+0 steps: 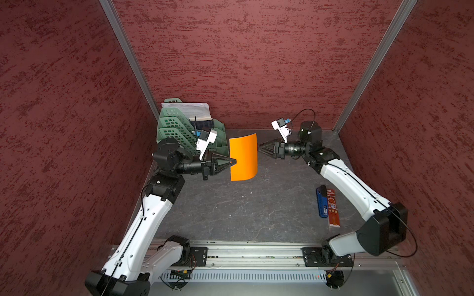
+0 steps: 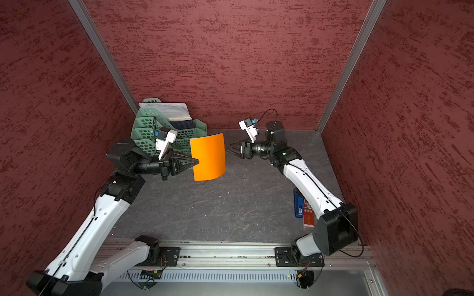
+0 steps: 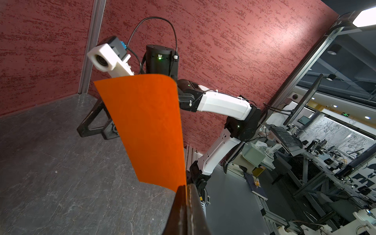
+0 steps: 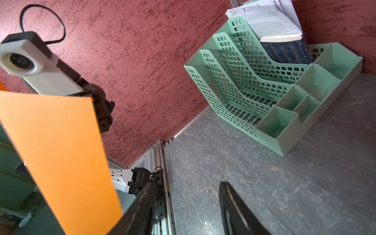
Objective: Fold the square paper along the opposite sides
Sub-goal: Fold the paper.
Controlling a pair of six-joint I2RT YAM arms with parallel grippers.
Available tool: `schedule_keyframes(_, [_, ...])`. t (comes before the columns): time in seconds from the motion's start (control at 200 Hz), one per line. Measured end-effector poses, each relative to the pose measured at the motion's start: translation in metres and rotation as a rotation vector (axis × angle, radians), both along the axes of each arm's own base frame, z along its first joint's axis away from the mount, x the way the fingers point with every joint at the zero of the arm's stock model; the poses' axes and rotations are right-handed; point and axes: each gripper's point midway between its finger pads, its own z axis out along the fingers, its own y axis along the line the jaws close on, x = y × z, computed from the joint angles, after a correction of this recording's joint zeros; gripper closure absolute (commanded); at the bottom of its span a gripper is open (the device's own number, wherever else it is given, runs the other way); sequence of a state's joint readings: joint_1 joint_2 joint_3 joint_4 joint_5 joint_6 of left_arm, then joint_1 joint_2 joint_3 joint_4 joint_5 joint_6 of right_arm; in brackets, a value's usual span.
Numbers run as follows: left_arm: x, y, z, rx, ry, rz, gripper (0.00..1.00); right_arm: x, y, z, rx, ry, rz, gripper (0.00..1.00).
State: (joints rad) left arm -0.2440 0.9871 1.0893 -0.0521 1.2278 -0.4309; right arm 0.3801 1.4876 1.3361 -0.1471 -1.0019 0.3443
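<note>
Item: square paper [image 1: 243, 156], a thin, plain bright orange sheet, unmarked. It is held clear of the dark grey stone-patterned worktop [image 1: 243, 212], above the middle of the worktop's far part, standing roughly upright and bowed into a shallow curve. Left gripper [image 1: 233, 162], black with triangular fingers: fingers pinched tight on the middle of the sheet's left edge, and in the left wrist view the sheet rises straight out of the closed tips [image 3: 186, 195]. Right gripper [image 1: 260, 148], same build: fingers spread apart with nothing between them, tips just beside the sheet's right edge; contact cannot be told. In the right wrist view the sheet [image 4: 57, 154] lies outside the gap, alongside one finger [image 4: 142, 203]. Far left corner of the worktop: pale green perforated plastic desk organiser [image 1: 174, 128] holding white printed sheets [image 1: 191, 109] and a dark book [image 4: 284, 50]. Near the right edge: slim blue rectangular item [image 1: 322, 203] lying beside a long red printed packet [image 1: 333, 210].
</note>
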Motion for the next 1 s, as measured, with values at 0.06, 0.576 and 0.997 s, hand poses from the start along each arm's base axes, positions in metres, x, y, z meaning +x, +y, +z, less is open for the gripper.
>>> schedule_keyframes(0.06, [0.0, 0.0, 0.001, -0.002, -0.006, -0.002, 1.0, 0.005, 0.003, -0.006, 0.005, 0.026, 0.006, 0.46])
schedule_keyframes(0.576, [0.015, -0.002, -0.009, -0.013, 0.012, 0.021, 1.0, -0.011, 0.02, 0.01, 0.089, 0.029, 0.097, 0.44])
schedule_keyframes(0.997, [0.039, 0.005, -0.025, 0.016, 0.057, 0.123, 1.0, -0.037, 0.015, 0.033, 0.115, -0.017, 0.131, 0.42])
